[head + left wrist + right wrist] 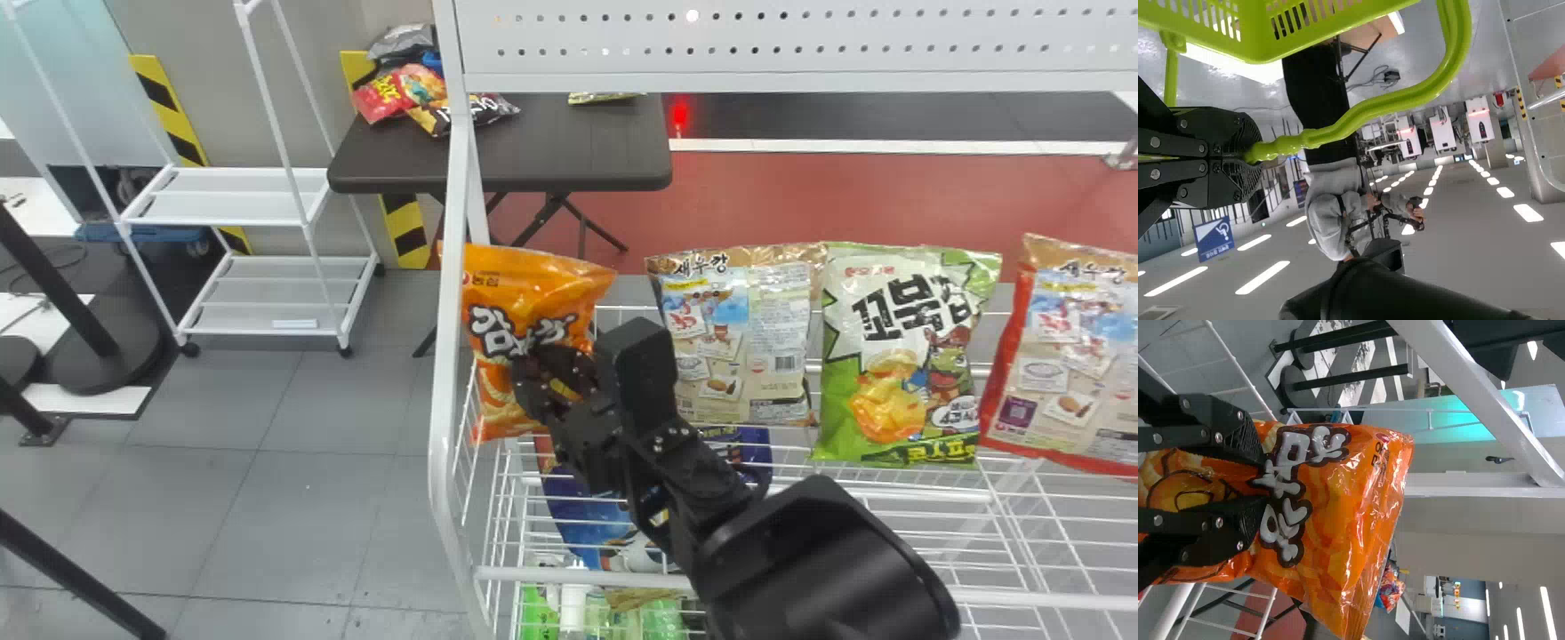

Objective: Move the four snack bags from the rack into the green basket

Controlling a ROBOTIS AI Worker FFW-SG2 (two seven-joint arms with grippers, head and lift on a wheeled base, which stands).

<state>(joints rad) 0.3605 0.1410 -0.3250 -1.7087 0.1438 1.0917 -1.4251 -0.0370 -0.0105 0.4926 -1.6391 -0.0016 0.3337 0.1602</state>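
The right pincer [1259,483] grips the orange bag [1338,500] at the rack [447,400]; the tan bag [756,347], green bag [907,356] and red-edged bag [1076,356] remain, so likely none is delivered. The left pincer [1250,155] clasps the green basket [1275,48] handle [1395,107].

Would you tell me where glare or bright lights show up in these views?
Head view: a red light glows behind the rack; right wrist view: white glints on the orange snack bag's creased wrapper; left wrist view: glaring ceiling lights, highlights along the green basket's handle.
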